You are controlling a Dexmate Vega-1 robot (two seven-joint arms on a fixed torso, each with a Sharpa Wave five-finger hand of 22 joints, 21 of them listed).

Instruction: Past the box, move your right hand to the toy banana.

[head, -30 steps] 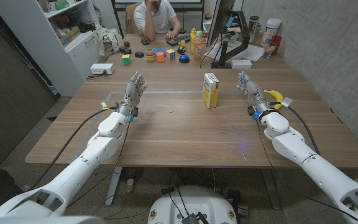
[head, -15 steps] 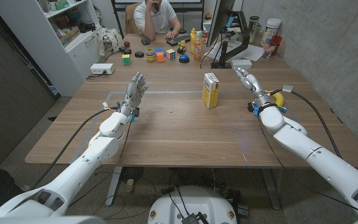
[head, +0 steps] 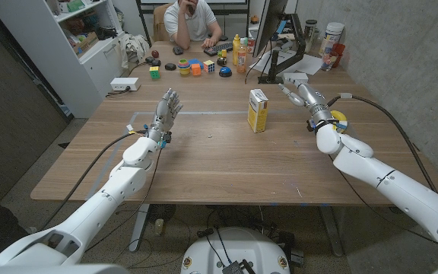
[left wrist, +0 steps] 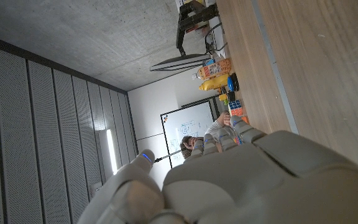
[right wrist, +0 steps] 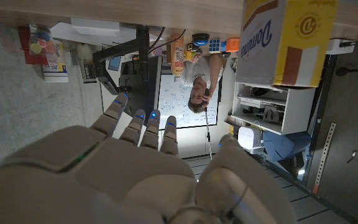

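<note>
Banana (head: 339, 119), yellow, lies on the wooden table (head: 219, 164) toward its right side, mostly hidden behind the right wrist so only a small part shows. Right hand (head: 301, 95) hovers just left of and beyond it, fingers stretched out toward the far edge and apart, holding nothing; in the right wrist view the same hand (right wrist: 143, 127) points its spread fingers out past the table edge with nothing between them. Left of that hand stands the box (head: 258, 110), yellow and white, upright, with a clear strip of bare wood between it and the hand; the right wrist view shows the box (right wrist: 286, 42) close by at the side. Bare tabletop runs from the box across to the left hand (head: 166, 108), which is raised over the left half of the table, fingers level and apart, gripping nothing. Along the far edge sit bottles (head: 241, 53), small coloured toys (head: 195, 68) and a black stand (head: 280, 57), well away from both hands, and a person (head: 192, 23) sits behind them. Right edge of the table lies near the banana, with a grey wall beyond it.
</note>
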